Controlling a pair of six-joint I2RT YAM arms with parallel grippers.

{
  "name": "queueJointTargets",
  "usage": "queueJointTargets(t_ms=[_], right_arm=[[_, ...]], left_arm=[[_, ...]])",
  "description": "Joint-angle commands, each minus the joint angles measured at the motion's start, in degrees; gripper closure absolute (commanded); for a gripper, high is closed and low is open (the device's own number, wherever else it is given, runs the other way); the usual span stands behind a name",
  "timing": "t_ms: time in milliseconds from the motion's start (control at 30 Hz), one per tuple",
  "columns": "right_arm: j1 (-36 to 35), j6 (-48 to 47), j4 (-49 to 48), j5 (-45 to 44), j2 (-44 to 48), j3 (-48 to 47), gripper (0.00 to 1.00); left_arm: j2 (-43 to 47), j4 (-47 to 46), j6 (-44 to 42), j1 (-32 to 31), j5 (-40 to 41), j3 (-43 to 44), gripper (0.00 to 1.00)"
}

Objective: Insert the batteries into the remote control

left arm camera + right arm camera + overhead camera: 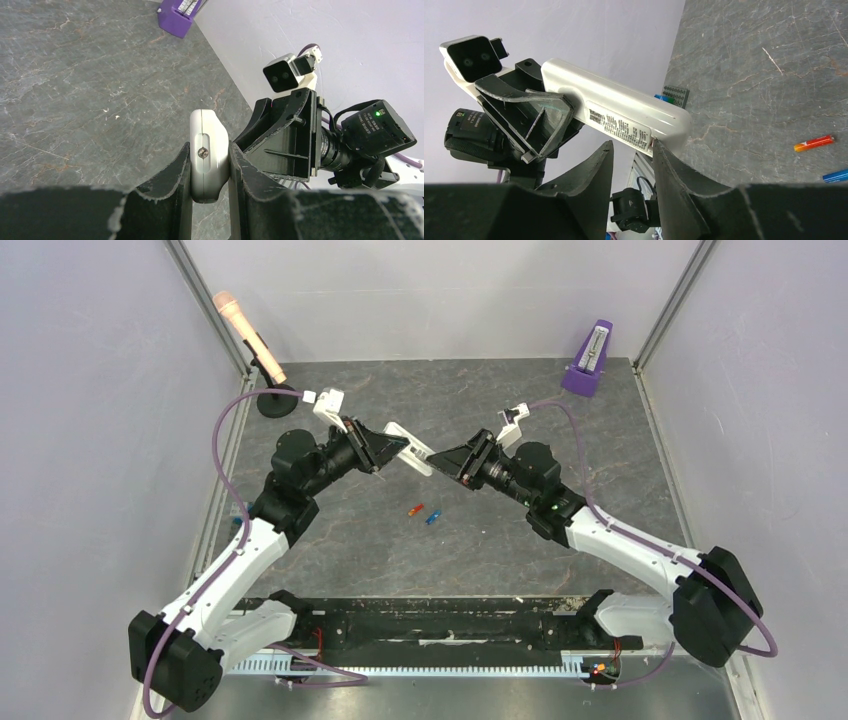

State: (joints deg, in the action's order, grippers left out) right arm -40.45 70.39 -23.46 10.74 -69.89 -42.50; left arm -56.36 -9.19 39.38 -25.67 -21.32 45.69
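The white remote control (408, 447) is held above the table's middle, clamped edge-on between my left gripper's (210, 167) fingers. In the right wrist view its back (624, 117) with a printed label faces me. My right gripper (633, 147) is open, and one fingertip (657, 149) touches the remote's back at the label's edge, with nothing between the jaws. In the top view the right gripper (447, 462) meets the remote's free end. The red-orange battery (413, 509) and the blue battery (434, 517) lie side by side on the table below; both also show in the right wrist view, red-orange (813, 143) and blue (836, 175).
A purple metronome (589, 360) stands at the back right corner. A peach microphone (250, 337) on a black stand is at the back left. Pale walls enclose the grey table (600, 440) on three sides.
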Motion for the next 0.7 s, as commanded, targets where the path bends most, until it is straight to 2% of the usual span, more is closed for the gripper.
queueJointTargets(t_ms=[0, 233, 667], right_arm=[[-0.25, 0.86, -1.02, -0.50, -1.52, -1.47, 0.62], [-0.20, 3.47, -5.72, 0.36, -1.96, 1.48, 0.64], [-0.25, 8.10, -23.81, 6.60, -4.37, 5.49, 0.64]], left_arm=[[1.37, -7.56, 3.08, -0.70, -6.46, 1.20, 0.98], [1.06, -9.75, 5.23, -0.70, -8.23, 1.24, 0.98], [-0.57, -13.66, 9.08, -0.77, -10.95, 0.39, 0.98]])
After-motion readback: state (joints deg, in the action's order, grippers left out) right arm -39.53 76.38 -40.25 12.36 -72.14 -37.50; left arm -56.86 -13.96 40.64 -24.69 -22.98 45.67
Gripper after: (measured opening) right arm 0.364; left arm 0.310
